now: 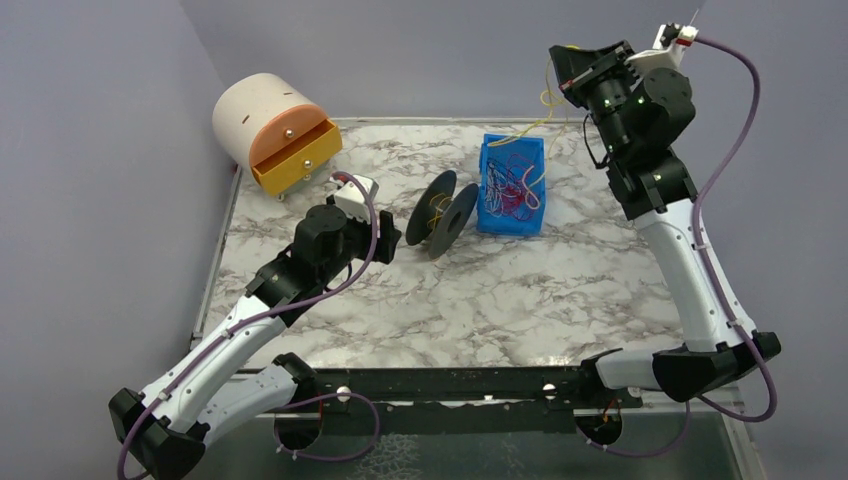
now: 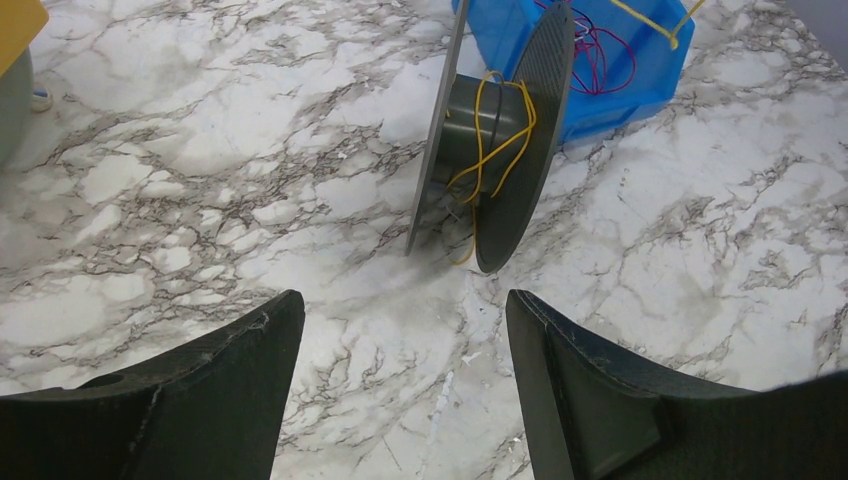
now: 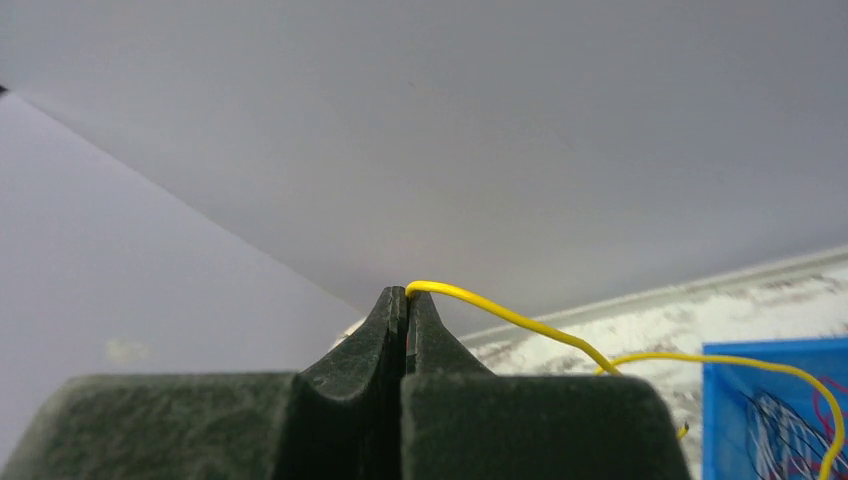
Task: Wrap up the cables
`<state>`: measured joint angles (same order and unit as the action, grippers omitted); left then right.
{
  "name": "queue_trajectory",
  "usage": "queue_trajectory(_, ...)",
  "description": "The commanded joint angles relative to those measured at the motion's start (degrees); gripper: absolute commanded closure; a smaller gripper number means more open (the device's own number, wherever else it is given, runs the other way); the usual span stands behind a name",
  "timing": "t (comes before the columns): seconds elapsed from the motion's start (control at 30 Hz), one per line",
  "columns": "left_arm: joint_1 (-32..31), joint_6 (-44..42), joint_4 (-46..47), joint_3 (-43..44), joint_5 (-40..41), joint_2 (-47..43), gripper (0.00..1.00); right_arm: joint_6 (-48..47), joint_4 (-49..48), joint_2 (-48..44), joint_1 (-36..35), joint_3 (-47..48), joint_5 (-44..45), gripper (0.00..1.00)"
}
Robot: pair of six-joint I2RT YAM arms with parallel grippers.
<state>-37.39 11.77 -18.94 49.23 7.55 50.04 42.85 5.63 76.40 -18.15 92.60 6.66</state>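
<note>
A black spool (image 1: 445,213) stands on its rims on the marble table, with a few turns of yellow cable (image 2: 499,128) on its hub. To its right, a blue bin (image 1: 512,185) holds tangled red, purple and yellow cables (image 1: 512,190). My right gripper (image 1: 566,88) is raised high over the table's far edge, shut on a yellow cable (image 3: 520,318) that hangs down to the bin (image 3: 730,400). My left gripper (image 2: 405,320) is open just left of the spool (image 2: 500,140), well above the table, with nothing between its fingers.
A cream drum-shaped container with an open orange drawer (image 1: 290,155) stands at the far left corner. Walls rise close behind and to the left of the table. The arm bases sit on a dark rail (image 1: 450,385) at the near edge.
</note>
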Motion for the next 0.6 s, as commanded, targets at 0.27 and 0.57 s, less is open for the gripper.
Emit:
queue_trajectory(0.27, -0.5, 0.3, 1.3, -0.5, 0.5, -0.3, 0.23, 0.7, -5.7, -2.6, 0.2, 13.2, -13.0, 0.99)
queue_trajectory(0.57, -1.5, -2.4, 5.7, -1.3, -8.9, -5.7, 0.23, 3.3, -6.0, -9.9, 0.2, 6.7, -18.7, 0.99)
